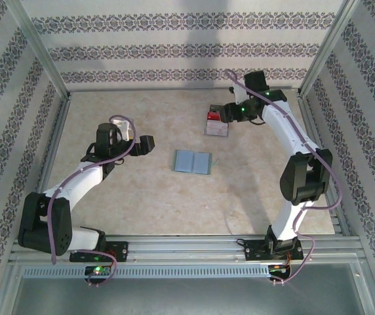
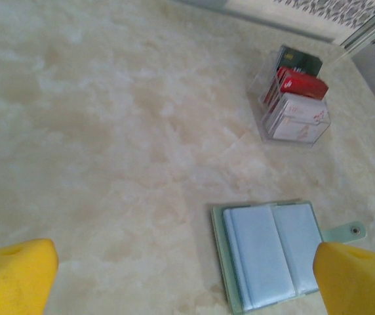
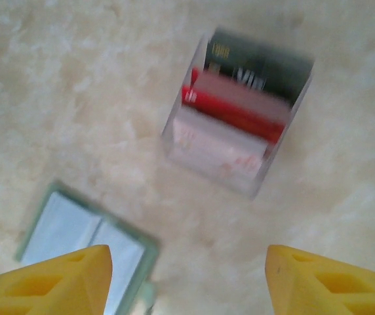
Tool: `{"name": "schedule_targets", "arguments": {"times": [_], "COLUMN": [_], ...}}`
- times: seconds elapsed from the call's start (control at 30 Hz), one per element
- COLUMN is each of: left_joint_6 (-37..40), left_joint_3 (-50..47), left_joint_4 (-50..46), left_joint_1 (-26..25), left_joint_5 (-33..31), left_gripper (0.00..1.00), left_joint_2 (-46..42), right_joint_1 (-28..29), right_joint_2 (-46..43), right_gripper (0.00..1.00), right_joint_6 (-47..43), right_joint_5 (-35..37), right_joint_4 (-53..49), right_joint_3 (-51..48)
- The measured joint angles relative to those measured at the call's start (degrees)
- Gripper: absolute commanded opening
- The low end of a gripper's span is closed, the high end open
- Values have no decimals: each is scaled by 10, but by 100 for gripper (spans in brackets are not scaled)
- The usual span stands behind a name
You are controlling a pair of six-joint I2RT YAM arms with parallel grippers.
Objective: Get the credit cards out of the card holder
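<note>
Card holder (image 1: 193,161) lies open (2 blue-grey panels up) mid-table (image 1: 122,203). Left gripper (image 2: 184,262), right gripper (image 3: 187,259): jaws spread wide, empty. Right one near clear box (image 3: 236,111) of cards.

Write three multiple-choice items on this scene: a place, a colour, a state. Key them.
1. Where does the flat grey-green bifold card holder lie? A the middle of the marbled table; B the far left corner; C against the back wall.
2. What colour is the middle card in the clear plastic box? A yellow; B red; C blue.
3. The card holder is: A folded shut; B open flat; C standing on edge.
1 A: the top view shows it mid-table. 2 B: a red card sits between a dark card and a pale card. 3 B: both blue-grey panels face up.
</note>
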Motion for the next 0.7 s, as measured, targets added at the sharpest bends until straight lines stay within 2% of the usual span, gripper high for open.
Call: {"name": "schedule_targets", "arguments": {"times": [0.17,0.4,0.7], "left_joint_6": [-23,-57,-97], "left_joint_3": [21,64,101], "left_joint_4": [-35,-70,-89], "left_joint_1": [0,0,-11], "left_joint_5": [43,120,184], "left_gripper": [83,70,69], "left_joint_2": [42,116,190], "right_joint_1": [-7,-7,-7], "right_joint_2": [-61,-97,-104], "right_gripper": [65,65,65], "right_joint_6": [117,195,232], "right_joint_5": [-85,-150,-179], "right_joint_4": [58,113,161], "right_joint_3": [-137,-262,-342]}}
